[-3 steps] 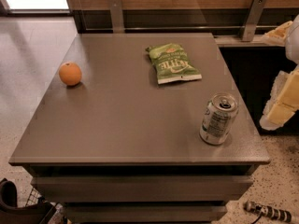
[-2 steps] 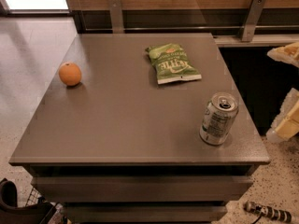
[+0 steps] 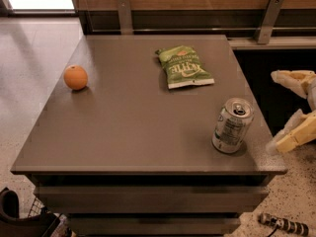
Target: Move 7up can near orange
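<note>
The 7up can, silver-white with a pull-tab top, stands upright near the front right corner of the grey table. The orange sits at the table's left side, far from the can. My gripper is off the table's right edge, just right of the can and not touching it. Its two pale fingers are spread apart and hold nothing.
A flat green chip bag lies at the back middle of the table, between the orange and the can but farther back. A wooden wall with metal brackets runs behind. Speckled floor lies left and at the front right.
My gripper has come down in the view at the right edge, closer to the level of the can. The can, orange and chip bag have not moved.
</note>
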You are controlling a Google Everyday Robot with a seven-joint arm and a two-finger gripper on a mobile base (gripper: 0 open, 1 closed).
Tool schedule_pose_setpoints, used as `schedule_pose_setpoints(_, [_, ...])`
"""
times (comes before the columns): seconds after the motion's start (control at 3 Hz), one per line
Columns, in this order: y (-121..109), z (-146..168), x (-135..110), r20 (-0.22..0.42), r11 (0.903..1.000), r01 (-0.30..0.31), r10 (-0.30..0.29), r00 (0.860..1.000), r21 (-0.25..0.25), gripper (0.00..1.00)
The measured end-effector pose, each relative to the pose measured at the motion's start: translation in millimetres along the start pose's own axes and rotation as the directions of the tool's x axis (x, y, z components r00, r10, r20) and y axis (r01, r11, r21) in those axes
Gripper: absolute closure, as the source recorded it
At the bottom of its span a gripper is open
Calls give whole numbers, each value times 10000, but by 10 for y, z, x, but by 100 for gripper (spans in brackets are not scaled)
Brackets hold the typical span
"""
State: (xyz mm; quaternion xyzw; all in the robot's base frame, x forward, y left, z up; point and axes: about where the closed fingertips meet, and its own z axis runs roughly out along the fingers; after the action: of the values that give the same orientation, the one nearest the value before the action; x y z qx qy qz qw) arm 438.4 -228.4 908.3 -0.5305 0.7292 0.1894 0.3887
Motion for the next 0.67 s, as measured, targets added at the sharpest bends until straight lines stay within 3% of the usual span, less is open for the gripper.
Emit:
schedule_pose_setpoints(0.33, [24, 175, -131, 1967, 9933, -1124, 1156, 9736, -269, 0])
schedule_pose_setpoints(0.67, [88, 305, -185, 2860, 9895, -1384, 1445, 9473, -414, 0])
